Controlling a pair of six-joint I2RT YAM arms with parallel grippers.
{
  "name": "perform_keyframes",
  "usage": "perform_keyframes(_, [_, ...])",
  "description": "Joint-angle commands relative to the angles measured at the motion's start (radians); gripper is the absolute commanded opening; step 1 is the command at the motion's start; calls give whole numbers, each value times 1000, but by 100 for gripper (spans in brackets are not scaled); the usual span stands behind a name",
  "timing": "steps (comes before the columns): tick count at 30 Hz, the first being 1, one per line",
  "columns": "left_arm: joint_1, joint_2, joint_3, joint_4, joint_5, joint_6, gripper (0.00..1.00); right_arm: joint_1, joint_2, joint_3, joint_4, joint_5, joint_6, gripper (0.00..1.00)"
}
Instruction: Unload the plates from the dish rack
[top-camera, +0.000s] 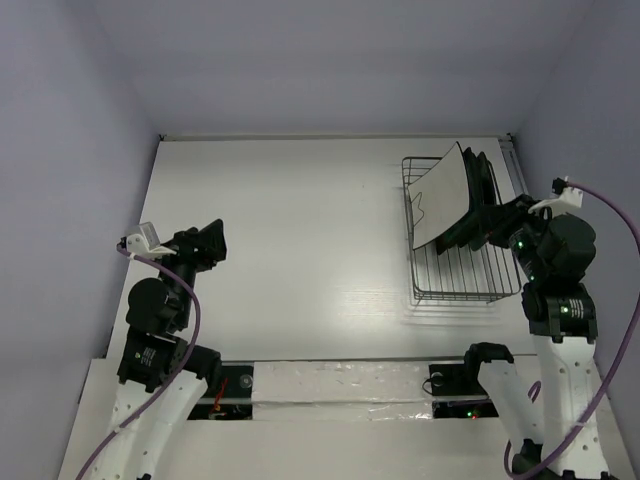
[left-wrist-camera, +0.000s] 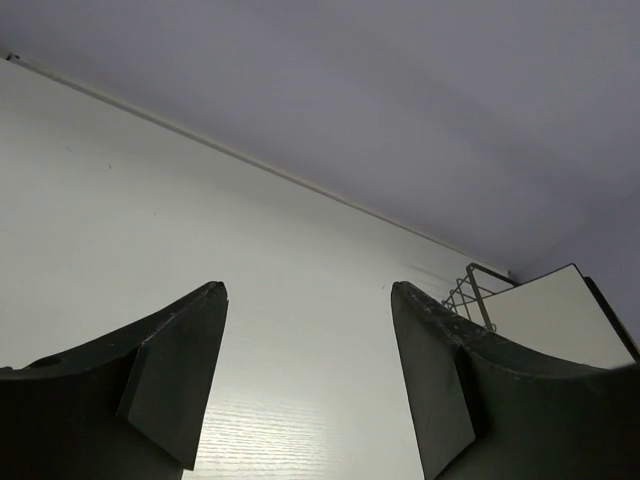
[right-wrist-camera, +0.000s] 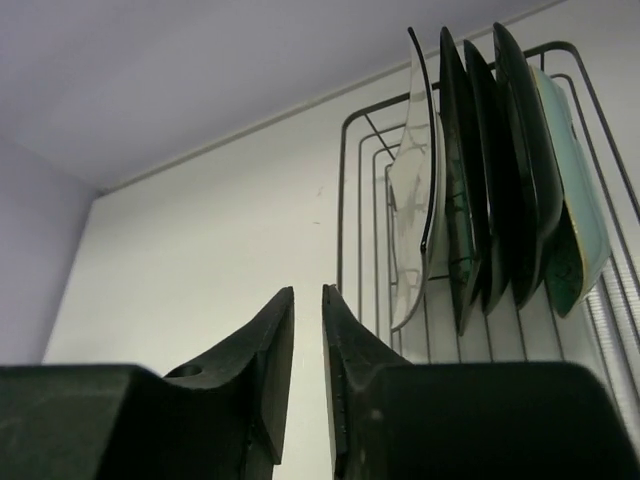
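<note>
The dish rack (top-camera: 462, 268) of grey wire stands at the right of the table. The plates stand on edge at its far end: a white square plate (top-camera: 444, 200) in front and dark plates (top-camera: 482, 185) behind it. In the right wrist view they show edge-on: white plate (right-wrist-camera: 410, 190), dark plate with teal centre (right-wrist-camera: 458, 200), black plate (right-wrist-camera: 518, 170), mint-green plate (right-wrist-camera: 580, 210). My right gripper (top-camera: 497, 226) (right-wrist-camera: 308, 292) is slightly open and empty, at the rack's right side by the plates. My left gripper (top-camera: 213, 242) (left-wrist-camera: 308, 290) is open and empty, far to the left.
Purple walls close in the white table (top-camera: 290, 220) at the back and both sides. The rack's (right-wrist-camera: 346, 190) near half holds only bare wires. In the left wrist view the rack (left-wrist-camera: 468, 290) and white plate (left-wrist-camera: 555, 315) show at the far right.
</note>
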Motion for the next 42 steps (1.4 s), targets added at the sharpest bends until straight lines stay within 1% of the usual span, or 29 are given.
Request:
perform_keyframes(1, [-6, -6, -7, 36, 5, 13, 63, 45, 55, 58, 17, 113, -48, 25])
perform_keyframes(3, [-6, -6, -7, 33, 5, 14, 61, 80, 106, 93, 10, 145, -54, 33])
perform_keyframes(4, [-6, -4, -7, 33, 5, 14, 58, 96, 124, 105, 9, 153, -62, 41])
perform_keyframes(5, [-6, -3, -7, 33, 5, 13, 56, 111, 144, 121, 3, 165, -68, 42])
perform_keyframes(6, [-6, -1, -8, 39, 5, 13, 50, 146, 187, 153, -3, 194, -82, 40])
perform_keyframes(7, [-6, -3, -11, 42, 5, 10, 45, 163, 208, 167, -22, 220, -93, 15])
perform_keyframes(8, [-6, -6, -13, 42, 5, 11, 40, 174, 231, 185, -37, 255, -102, 1])
perform_keyframes(9, [-6, -6, -13, 42, 5, 8, 34, 174, 254, 216, -54, 301, -108, 0])
perform_keyframes(10, [-6, -6, -13, 39, 5, 7, 18, 185, 293, 226, -69, 314, -126, 0])
perform_keyframes(11, [-6, 3, -13, 31, 5, 0, 9, 185, 308, 233, -76, 340, -134, 0])
perform_keyframes(12, [-6, 11, -10, 21, 5, -1, 0, 185, 320, 242, -80, 407, -137, 0])
perform_keyframes(13, [-6, 19, 1, -7, 5, -3, 0, 185, 348, 256, -103, 430, -148, 0])
perform_keyframes(15, [-6, 28, 1, -10, 5, -3, 0, 185, 367, 262, -112, 472, -156, 0])
perform_keyframes(17, [-6, 34, 0, -10, 5, -4, 0, 185, 397, 260, -103, 463, -159, 2])
perform_keyframes(18, [-6, 37, 0, -10, 5, -6, 0, 185, 412, 263, -106, 451, -159, 6])
perform_keyframes(19, [-6, 42, 3, -15, 5, -6, 0, 185, 429, 265, -102, 452, -160, 19])
perform_keyframes(20, [-6, 45, 3, -16, 5, -6, 0, 185, 457, 266, -99, 452, -159, 27])
perform_keyframes(22, [-6, 43, 1, -13, 5, -6, 8, 185, 485, 268, -93, 451, -159, 37])
perform_keyframes(24, [-6, 40, 0, -12, 5, -6, 16, 185, 509, 260, -77, 450, -154, 41])
perform_keyframes(25, [-6, 42, -2, -9, 5, -6, 21, 185, 517, 257, -62, 449, -150, 42])
perform_keyframes(28, [-6, 40, -2, -4, 5, -6, 28, 185, 548, 254, -47, 467, -140, 42])
perform_keyframes(35, [-6, 40, -5, -4, 5, -7, 32, 185, 601, 253, -37, 523, -137, 42])
perform_keyframes(42, [-6, 42, -4, -4, 5, -7, 33, 185, 666, 250, 6, 484, -134, 39])
